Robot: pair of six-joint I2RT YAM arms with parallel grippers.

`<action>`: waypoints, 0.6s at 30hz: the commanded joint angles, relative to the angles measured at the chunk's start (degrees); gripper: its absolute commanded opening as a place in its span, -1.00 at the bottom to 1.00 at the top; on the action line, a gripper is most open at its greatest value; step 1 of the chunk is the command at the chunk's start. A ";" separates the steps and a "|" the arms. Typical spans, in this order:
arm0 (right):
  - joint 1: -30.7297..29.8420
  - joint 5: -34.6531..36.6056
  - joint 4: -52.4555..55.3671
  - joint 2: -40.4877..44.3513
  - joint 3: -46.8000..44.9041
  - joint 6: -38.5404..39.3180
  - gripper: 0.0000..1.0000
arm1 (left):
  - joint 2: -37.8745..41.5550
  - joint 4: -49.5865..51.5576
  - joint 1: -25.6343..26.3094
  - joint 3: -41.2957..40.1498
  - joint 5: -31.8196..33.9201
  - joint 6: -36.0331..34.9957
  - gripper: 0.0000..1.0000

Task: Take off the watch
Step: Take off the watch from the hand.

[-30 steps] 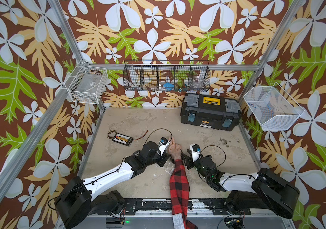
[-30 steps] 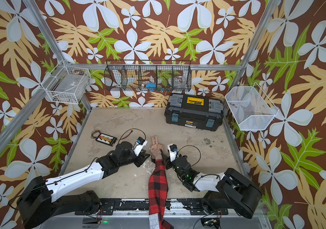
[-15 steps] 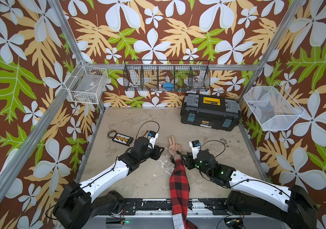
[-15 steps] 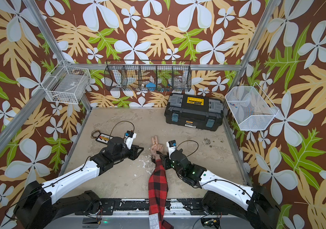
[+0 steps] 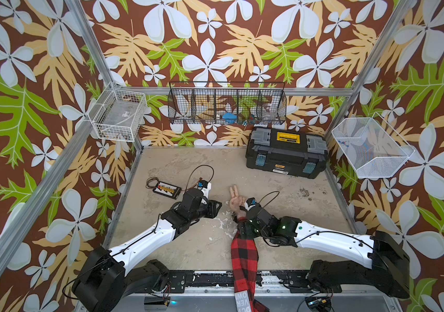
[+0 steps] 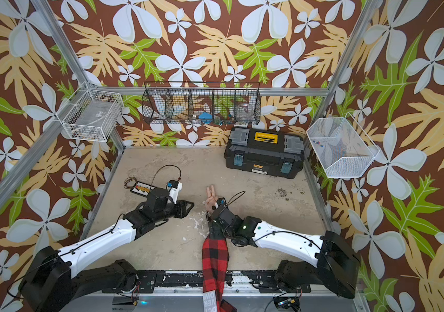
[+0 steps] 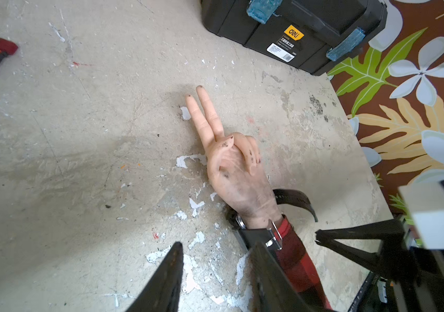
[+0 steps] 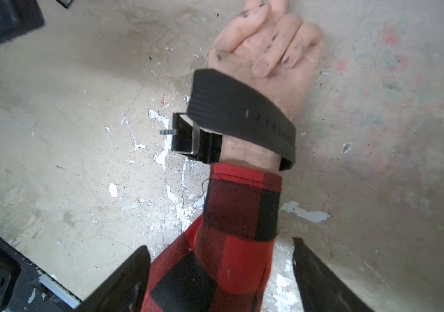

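Two white-shelled arms (image 5: 145, 240) with black joints, looping black cables (image 5: 202, 168), green light (image 5: 284, 226) on right one.

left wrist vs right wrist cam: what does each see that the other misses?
Left wrist only: the black toolbox, two extended fingers, a red-tipped cable.
Right wrist only: the strap's row of holes, and the right gripper with jaws wide apart, plaid sleeve between them.
Both: the dummy hand, the watch unbuckled on its wrist, the sleeve, the scuffed table.
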State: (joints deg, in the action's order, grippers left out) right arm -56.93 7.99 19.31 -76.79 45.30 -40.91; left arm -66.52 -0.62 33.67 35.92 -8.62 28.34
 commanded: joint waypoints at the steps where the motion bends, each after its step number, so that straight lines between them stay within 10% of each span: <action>1: 0.53 1.28 0.70 -5.08 2.96 1.79 0.74 | 0.34 1.17 -0.14 0.05 1.76 1.53 -0.10; 18: 2.70 -2.02 -5.36 -13.17 2.83 1.95 -0.22 | -3.88 -3.49 2.22 0.46 -7.91 10.88 0.01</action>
State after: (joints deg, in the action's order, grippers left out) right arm -54.17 6.20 15.46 -90.59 48.69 -38.98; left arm -69.63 -1.52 34.89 35.66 -14.39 36.73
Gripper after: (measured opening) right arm 0.410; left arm 0.495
